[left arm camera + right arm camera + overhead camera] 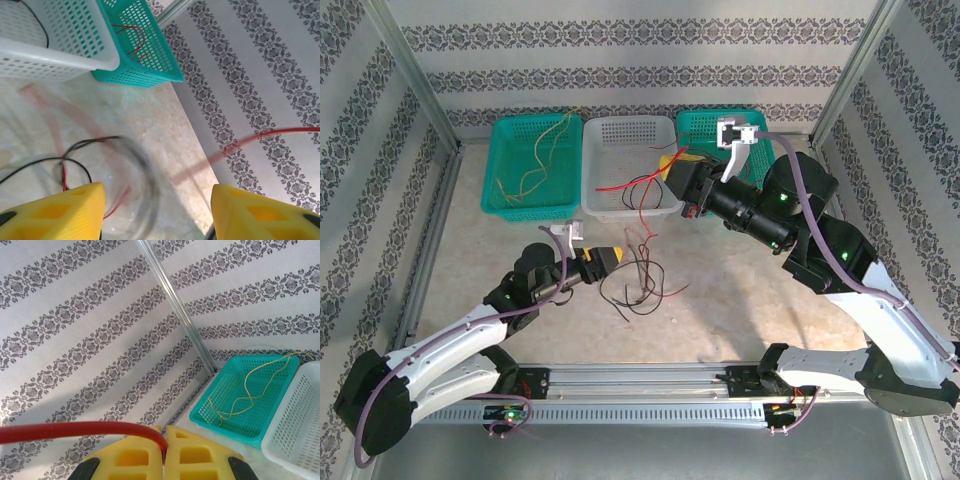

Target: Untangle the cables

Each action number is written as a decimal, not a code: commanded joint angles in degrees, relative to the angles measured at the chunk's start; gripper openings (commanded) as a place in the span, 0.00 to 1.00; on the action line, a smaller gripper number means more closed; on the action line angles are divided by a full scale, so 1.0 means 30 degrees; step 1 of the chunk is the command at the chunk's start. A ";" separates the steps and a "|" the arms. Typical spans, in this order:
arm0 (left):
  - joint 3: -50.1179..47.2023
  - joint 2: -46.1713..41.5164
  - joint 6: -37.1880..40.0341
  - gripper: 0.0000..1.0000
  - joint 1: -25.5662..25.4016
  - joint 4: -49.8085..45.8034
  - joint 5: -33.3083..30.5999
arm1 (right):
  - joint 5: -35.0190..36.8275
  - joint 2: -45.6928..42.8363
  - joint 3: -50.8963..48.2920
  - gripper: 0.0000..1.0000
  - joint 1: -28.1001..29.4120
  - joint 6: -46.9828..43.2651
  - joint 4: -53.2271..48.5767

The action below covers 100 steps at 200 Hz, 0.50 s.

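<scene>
- The right gripper [164,435], close under its wrist camera, has its yellow jaws pinched on a red cable [75,431]. From above it hangs over the white basket [620,212].
- The left gripper [157,215] is partly open and holds nothing, low beside the tangle [642,282] of black and red cables on the table [500,260].
- The left teal basket [525,212] holds a yellow cable [242,400], and the right teal basket [150,75] holds red strands [131,37].
- The cables look thin, light, limp and curly, so they are likely to slip. They are best pinched firmly near a free end, away from crossings, because a tug may drag the whole knot.
- The blurred loop under the left gripper is probably a black strand.
</scene>
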 commanded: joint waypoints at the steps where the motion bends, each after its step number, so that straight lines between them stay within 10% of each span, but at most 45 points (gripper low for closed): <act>1: 0.1214 -0.0717 0.1488 0.61 0.0167 -0.1931 0.0192 | -0.0013 0.0100 0.0737 0.00 -0.0195 -0.0233 0.0249; 100: 0.0102 0.4043 -0.0927 0.67 0.0167 0.1614 0.0440 | 0.1416 0.2033 0.5289 0.00 -0.2342 -0.1903 -0.1768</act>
